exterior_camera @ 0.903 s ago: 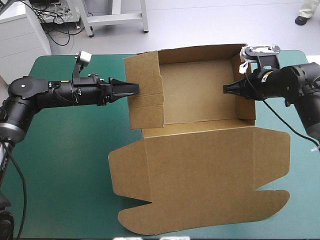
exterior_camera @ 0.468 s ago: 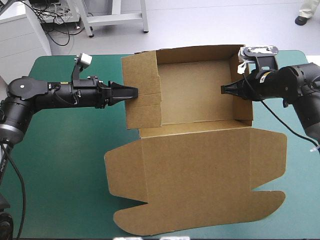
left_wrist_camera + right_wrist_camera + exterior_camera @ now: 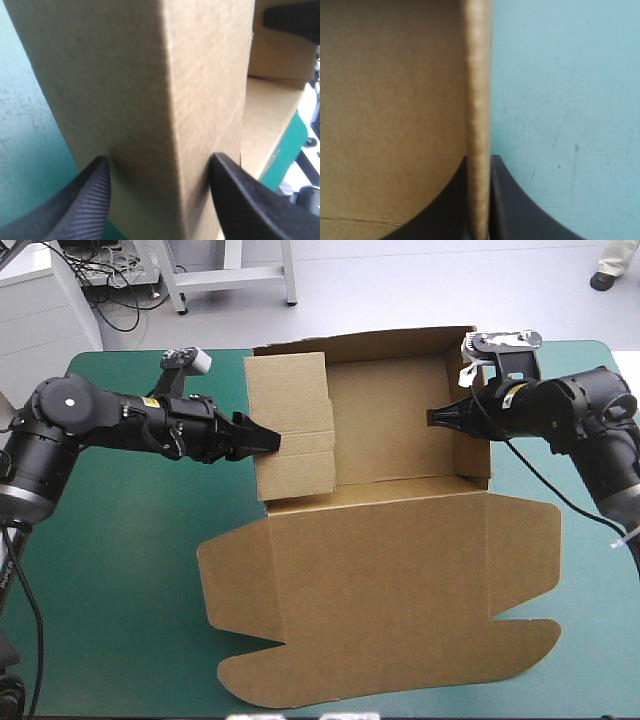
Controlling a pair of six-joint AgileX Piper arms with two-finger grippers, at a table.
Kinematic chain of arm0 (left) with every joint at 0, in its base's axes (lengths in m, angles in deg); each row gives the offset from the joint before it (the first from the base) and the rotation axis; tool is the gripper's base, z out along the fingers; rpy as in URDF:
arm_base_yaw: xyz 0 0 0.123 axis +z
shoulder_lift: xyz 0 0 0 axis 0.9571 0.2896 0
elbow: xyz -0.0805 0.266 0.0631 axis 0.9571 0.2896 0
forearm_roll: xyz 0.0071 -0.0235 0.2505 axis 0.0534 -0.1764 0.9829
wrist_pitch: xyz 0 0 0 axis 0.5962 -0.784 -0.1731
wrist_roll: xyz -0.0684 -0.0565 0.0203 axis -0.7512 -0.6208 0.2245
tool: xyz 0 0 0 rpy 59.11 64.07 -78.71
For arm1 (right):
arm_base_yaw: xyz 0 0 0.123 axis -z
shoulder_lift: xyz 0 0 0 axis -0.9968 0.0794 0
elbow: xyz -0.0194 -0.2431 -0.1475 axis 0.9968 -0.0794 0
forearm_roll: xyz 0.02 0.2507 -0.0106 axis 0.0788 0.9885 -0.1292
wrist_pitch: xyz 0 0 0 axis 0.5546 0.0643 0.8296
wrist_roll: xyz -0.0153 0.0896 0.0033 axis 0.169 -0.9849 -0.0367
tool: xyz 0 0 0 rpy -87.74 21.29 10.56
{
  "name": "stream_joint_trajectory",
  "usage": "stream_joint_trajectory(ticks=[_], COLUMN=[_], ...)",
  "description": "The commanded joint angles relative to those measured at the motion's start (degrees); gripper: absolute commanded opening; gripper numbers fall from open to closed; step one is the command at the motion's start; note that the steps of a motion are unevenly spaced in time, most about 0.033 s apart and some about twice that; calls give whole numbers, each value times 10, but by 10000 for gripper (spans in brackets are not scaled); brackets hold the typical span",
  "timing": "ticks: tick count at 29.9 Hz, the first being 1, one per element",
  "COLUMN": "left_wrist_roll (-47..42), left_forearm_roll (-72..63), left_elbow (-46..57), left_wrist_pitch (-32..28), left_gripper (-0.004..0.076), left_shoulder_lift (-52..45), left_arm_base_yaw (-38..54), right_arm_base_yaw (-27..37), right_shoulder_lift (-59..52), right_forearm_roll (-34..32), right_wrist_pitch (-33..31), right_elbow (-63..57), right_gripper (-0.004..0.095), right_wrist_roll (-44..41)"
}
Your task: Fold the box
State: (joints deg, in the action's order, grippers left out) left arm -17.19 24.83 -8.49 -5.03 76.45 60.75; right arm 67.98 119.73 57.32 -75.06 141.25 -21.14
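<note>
Box [image 3: 400,470]: one sheet of brown board, lying mid-surface as an open tray, its lid [image 3: 390,600] flat toward the near edge of the teal-green surface [image 3: 120,570]. Three walls stand raised: the back wall [image 3: 385,345], the left wall [image 3: 290,410] and the right wall [image 3: 472,455]. Two tools attend it. The left tool [image 3: 272,440] has its black fingers [image 3: 85,200] set apart, one on each side of the left wall's folded ridge. The right tool [image 3: 432,418] is pinched nearly closed on the right wall's edge, the board between its fingers.
</note>
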Motion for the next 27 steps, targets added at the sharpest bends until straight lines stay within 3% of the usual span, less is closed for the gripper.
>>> stream_joint_trajectory(ticks=[1, 12, 27], left_wrist_roll=[-80, -277, -311], left_forearm_roll=[75, 301, 361], left_elbow=[-24, -24, -24], left_wrist_pitch=[-56, -170, -189], left_gripper=[415, 415, 414], left_shoulder_lift=[-20, -17, 12], left_arm_base_yaw=[-50, -142, -148], right_arm_base_yaw=[-8, -68, -91], right_shoulder_lift=[-19, -19, -19], right_forearm_roll=[10, -62, -81], right_wrist_pitch=[43, 50, 51], right_elbow=[18, 19, 19], right_gripper=[-16, -15, -10], right_wrist_roll=[-10, -56, -81])
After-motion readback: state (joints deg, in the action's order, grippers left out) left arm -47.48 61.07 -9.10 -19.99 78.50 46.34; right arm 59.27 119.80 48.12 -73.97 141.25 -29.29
